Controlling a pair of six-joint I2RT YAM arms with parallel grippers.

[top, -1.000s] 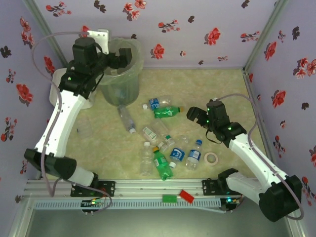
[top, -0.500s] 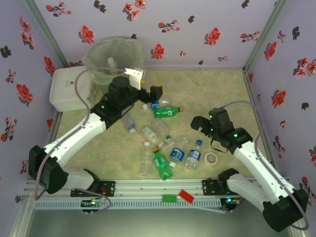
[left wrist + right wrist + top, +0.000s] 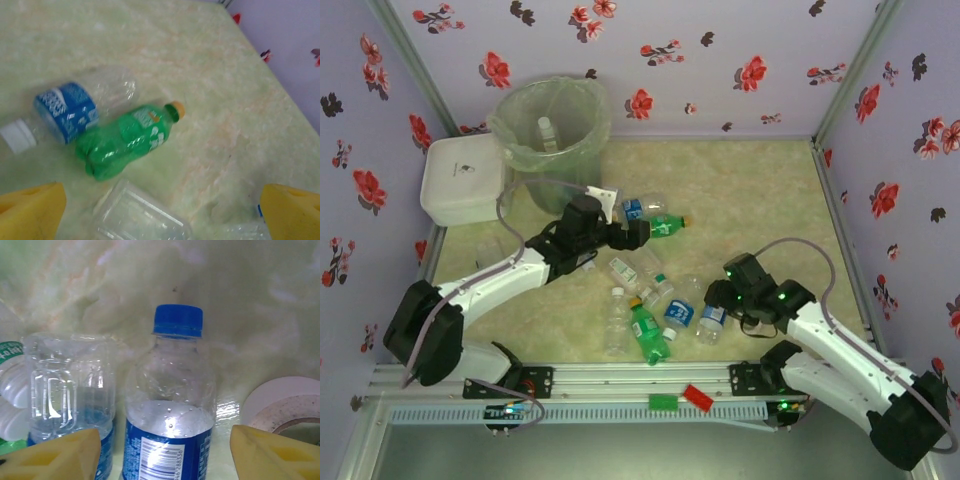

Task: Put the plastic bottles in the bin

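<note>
Clear plastic, blue cap, blue label: the bottle (image 3: 170, 405) lies between the yellow fingers of my right pincer (image 3: 165, 440), which stands open around it without touching. It is well away from the bin (image 3: 560, 178), toward the near right. My wrist camera catches one tape roll (image 3: 285, 405) just beside it. From above, one bottle in the bin (image 3: 548, 130) shows, and two green ones lie outside it. My left pincer (image 3: 160, 210), spread wide, hangs over the green bottle (image 3: 125, 140) nearer the bin; the second green bottle (image 3: 648, 336) lies farther off.
</note>
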